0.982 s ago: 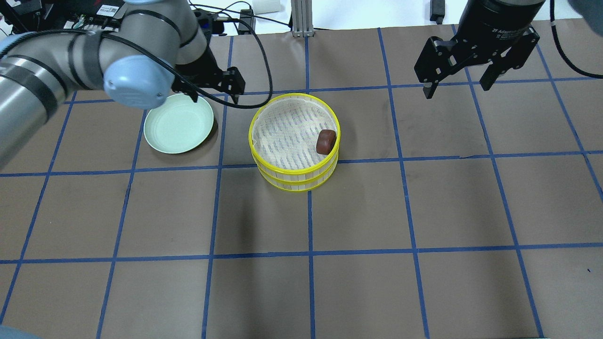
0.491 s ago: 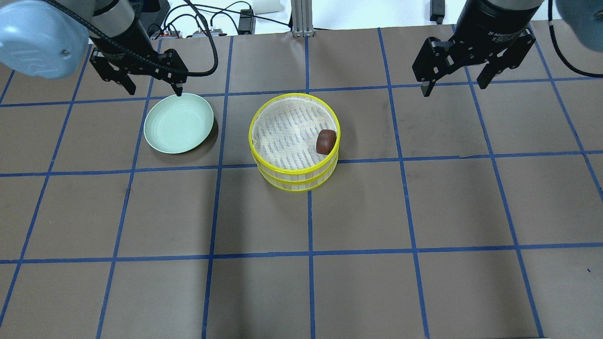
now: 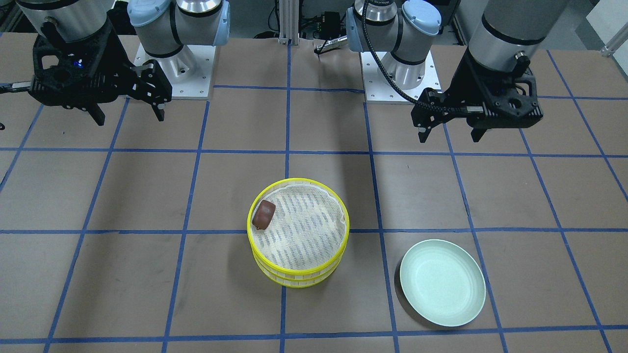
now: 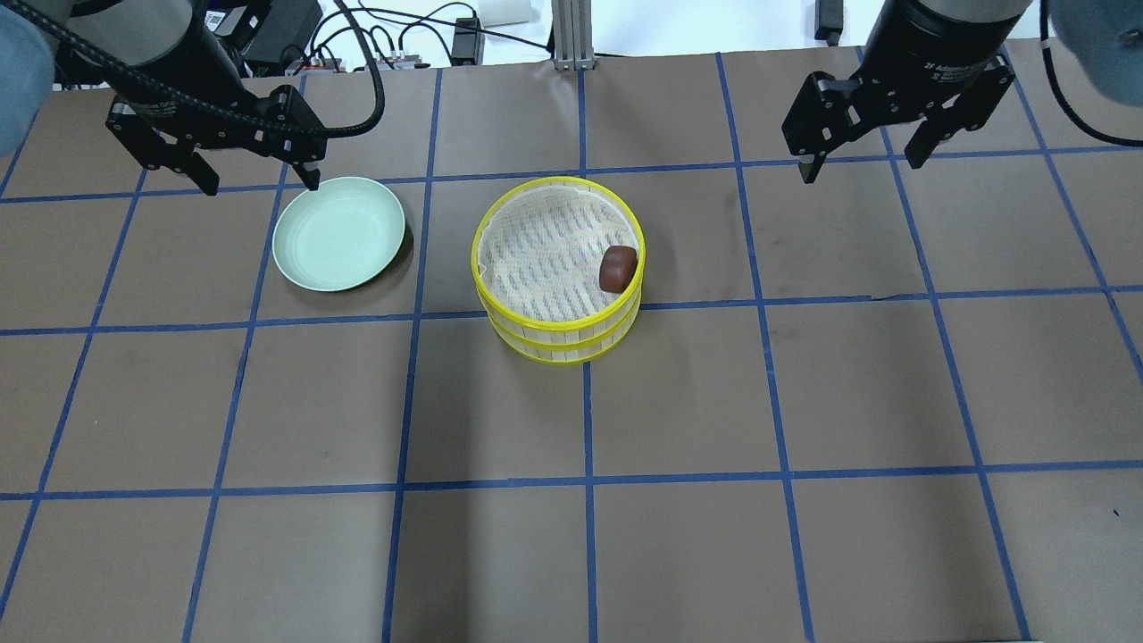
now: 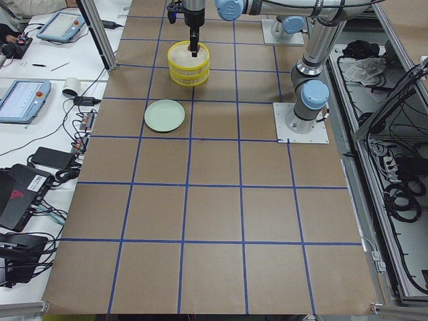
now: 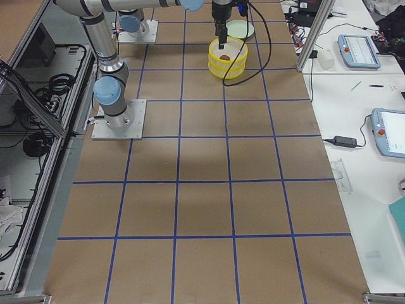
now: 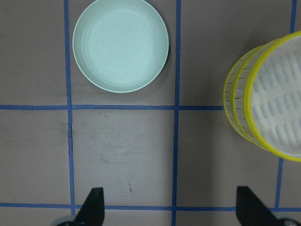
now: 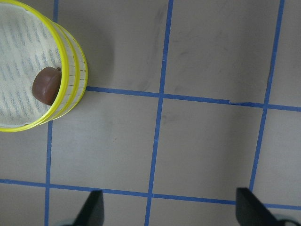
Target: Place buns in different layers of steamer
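Note:
The two yellow-rimmed steamer layers [image 4: 563, 342] stand stacked at the table's middle, and show in the front view [image 3: 298, 269] too. The dark reddish-brown bun [image 4: 618, 269] leans on edge against the right inner wall of the top layer, also seen in the front view [image 3: 263, 214] and the right wrist view [image 8: 45, 86]. The cream-white bun is hidden or out of view. My left gripper [image 4: 261, 183] is open and empty, raised just behind the plate's far left rim. My right gripper [image 4: 862, 170] is open and empty, raised far to the right of the steamer.
An empty pale green plate [image 4: 339, 234] lies left of the steamer with a gap between them. The table is brown paper with a blue tape grid. Cables and a metal post sit along the far edge.
My left arm has swung left in the overhead view, from the plate's far right side to its far left side, still open. The right gripper, steamer and bun have barely moved.

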Available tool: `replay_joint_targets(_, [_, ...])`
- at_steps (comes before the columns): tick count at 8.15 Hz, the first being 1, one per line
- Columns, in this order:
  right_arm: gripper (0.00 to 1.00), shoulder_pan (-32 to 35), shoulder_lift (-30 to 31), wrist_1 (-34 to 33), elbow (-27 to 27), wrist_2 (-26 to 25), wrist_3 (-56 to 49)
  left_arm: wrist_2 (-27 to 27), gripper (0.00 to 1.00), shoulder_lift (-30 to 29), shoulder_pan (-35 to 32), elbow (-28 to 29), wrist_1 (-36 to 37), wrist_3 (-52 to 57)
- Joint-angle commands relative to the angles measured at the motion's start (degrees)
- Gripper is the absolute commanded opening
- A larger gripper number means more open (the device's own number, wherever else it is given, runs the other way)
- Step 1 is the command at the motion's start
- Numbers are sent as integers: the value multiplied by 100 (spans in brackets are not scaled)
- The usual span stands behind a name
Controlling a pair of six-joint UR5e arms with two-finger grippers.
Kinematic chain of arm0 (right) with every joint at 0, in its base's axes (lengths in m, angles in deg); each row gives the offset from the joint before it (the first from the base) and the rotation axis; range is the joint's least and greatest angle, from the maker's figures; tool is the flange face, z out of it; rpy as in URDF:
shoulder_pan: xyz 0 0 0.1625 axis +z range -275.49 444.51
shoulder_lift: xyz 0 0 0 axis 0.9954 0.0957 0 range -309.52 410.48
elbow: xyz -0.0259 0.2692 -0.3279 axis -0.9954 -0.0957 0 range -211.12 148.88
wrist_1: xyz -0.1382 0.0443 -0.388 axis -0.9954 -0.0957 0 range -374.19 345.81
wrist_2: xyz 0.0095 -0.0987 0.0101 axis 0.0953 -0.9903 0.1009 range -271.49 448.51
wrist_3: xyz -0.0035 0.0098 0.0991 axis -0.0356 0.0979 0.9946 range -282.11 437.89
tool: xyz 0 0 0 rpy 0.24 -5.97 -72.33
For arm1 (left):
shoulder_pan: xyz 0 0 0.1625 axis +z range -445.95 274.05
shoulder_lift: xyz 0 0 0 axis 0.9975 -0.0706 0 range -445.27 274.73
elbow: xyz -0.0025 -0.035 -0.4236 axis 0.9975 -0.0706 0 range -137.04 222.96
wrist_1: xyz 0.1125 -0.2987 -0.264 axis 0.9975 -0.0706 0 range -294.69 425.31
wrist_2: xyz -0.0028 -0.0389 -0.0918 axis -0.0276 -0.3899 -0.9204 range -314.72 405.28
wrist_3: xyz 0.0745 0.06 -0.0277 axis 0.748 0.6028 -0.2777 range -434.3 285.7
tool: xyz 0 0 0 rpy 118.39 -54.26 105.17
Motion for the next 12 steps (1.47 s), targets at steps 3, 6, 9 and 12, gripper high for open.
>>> replay_joint_targets(3, [100, 0, 6, -178, 4, 17, -22, -130, 100, 196, 13, -79, -41, -90])
replay_joint_targets(6, [100, 9, 6, -213, 4, 35, -31, -139, 100, 196, 13, -79, -23, -81])
replay_joint_targets(9, [100, 18, -3, -152, 13, 209, 5, -104, 100, 196, 13, -79, 12, -29])
replay_joint_targets(12, [100, 18, -47, 59, 4, 307, 13, -104, 100, 196, 13, -87, 3, -37])
